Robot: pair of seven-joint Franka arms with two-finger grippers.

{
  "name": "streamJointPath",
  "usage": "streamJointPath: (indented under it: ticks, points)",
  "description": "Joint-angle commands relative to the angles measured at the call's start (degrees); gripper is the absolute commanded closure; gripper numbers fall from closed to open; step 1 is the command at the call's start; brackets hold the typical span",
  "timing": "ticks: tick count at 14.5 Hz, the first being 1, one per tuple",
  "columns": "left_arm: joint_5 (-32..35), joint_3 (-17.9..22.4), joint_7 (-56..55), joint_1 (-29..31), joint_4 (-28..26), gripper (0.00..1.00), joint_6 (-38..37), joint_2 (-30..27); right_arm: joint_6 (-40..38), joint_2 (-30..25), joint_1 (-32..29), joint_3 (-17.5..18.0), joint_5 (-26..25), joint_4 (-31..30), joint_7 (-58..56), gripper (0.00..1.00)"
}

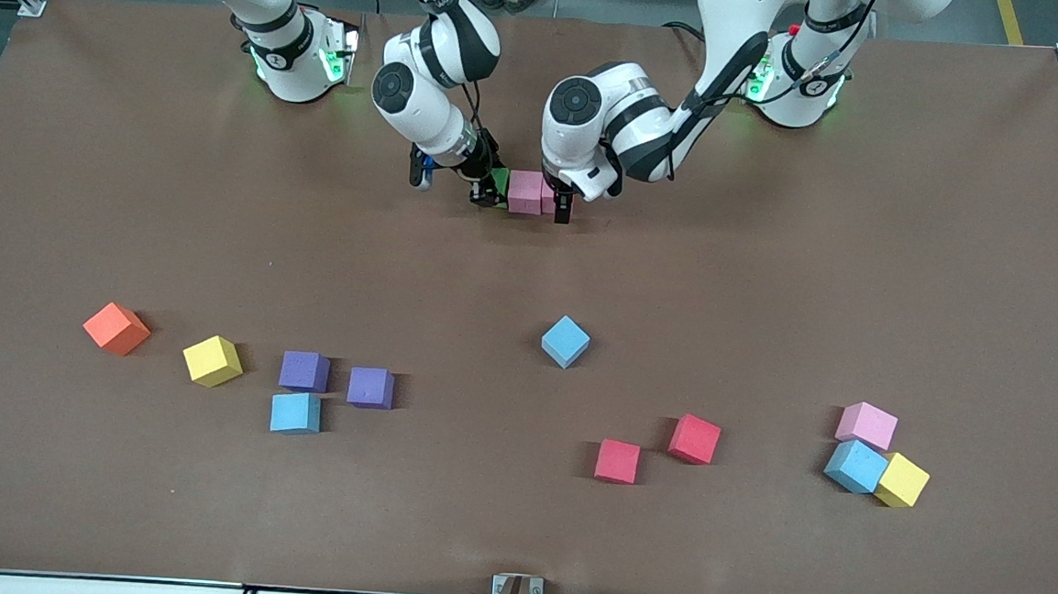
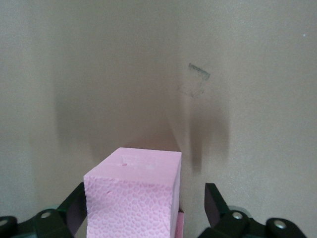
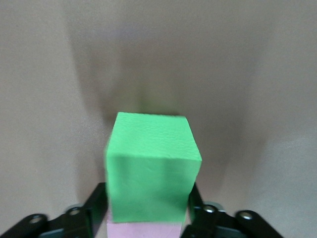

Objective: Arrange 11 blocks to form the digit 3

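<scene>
Near the robots' bases, a green block [image 1: 499,183] and two pink blocks [image 1: 524,191] [image 1: 548,197] stand touching in a short row. My right gripper [image 1: 489,192] is down around the green block [image 3: 148,168], with a pink block [image 3: 143,231] just beneath it in the right wrist view. My left gripper [image 1: 560,205] stands open around the end pink block [image 2: 133,193], with a clear gap beside one finger [image 2: 215,206]. The remaining blocks lie loose nearer the front camera.
Toward the right arm's end lie an orange cube [image 1: 116,328], a yellow block [image 1: 213,360], two purple [image 1: 305,371] [image 1: 370,386] and a light blue [image 1: 295,412]. Mid-table: light blue [image 1: 566,341], two red [image 1: 694,437] [image 1: 617,460]. Toward the left arm's end: pink [image 1: 866,425], light blue [image 1: 856,466], yellow [image 1: 903,480].
</scene>
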Motion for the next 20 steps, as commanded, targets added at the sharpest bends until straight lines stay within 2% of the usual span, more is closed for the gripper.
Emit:
streamJointPath:
  ticks: [1, 8, 11, 14, 20]
  points:
    - [1.27, -0.24, -1.47, -0.41, -0.16, 0.0, -3.43, -3.26, 0.26, 0.18, 0.58, -0.29, 1.8, 0.04, -0.79, 0.0]
    - [1.19, -2.44, 0.36, 0.11, 0.98, 0.0, -14.5, -11.69, 0.18, -1.48, -0.65, -0.29, 1.8, 0.12, -0.09, 0.0]
    - [1.27, -1.3, 12.54, 2.47, 4.13, 0.0, -19.17, -13.38, -3.41, -4.47, -3.28, -0.2, 1.72, 0.12, 0.09, 0.0]
    - [4.16, -1.12, 32.31, 14.05, 7.47, 0.0, -19.17, -12.41, -7.12, -6.05, -5.75, -0.2, 1.63, 0.12, -0.09, 0.0]
    - [6.02, -1.12, 70.97, 33.83, 15.04, 0.0, -19.0, -6.26, -7.03, -7.12, -6.89, -0.2, 1.28, 1.17, -2.71, 0.0]
